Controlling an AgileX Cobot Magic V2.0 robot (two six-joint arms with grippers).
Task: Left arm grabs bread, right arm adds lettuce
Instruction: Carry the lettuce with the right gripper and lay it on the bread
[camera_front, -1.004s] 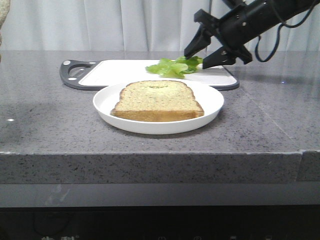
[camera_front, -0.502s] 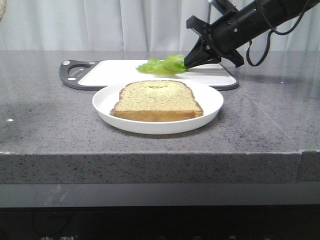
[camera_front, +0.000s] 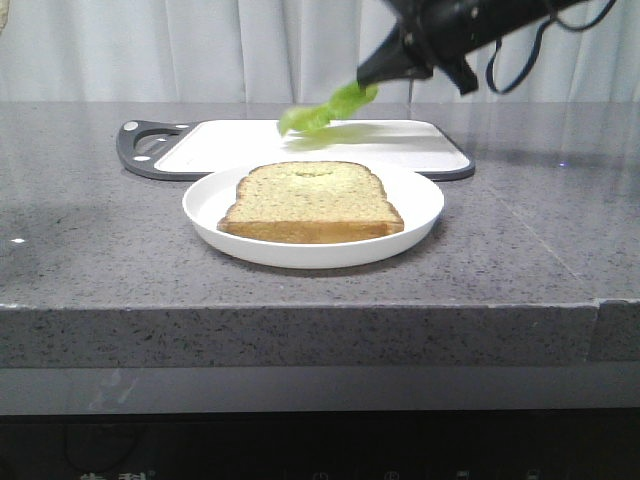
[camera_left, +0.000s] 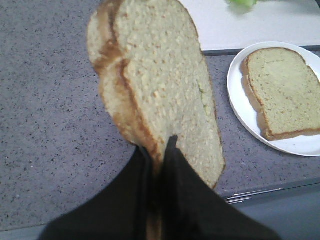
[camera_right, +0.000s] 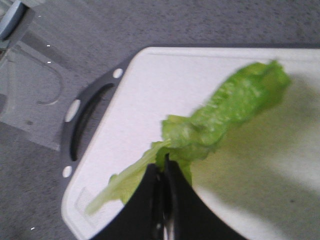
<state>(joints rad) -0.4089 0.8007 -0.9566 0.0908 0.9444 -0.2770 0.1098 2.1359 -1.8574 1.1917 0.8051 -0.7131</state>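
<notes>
In the left wrist view my left gripper (camera_left: 157, 145) is shut on the bread (camera_left: 160, 85), a thick pale golden slice with a brown crust, held above the grey counter. This gripper is out of the front view. My right gripper (camera_front: 368, 78) is shut on the lettuce (camera_front: 325, 108), which hangs in the air above the white cutting board (camera_front: 400, 155). In the right wrist view the fingers (camera_right: 162, 162) pinch the green ruffled leaves (camera_right: 220, 115) over the board (camera_right: 140, 100).
A second toast slice (camera_front: 310, 195) lies on a white plate (camera_front: 205, 215) in front of the board; both show in the left wrist view (camera_left: 282, 90), (camera_left: 240, 95). The board's dark handle (camera_front: 145, 145) points left. The counter edge runs along the front.
My right gripper shut on the lettuce on the board and lifted it up and a little to the left. The plate and its slice have not moved.
</notes>
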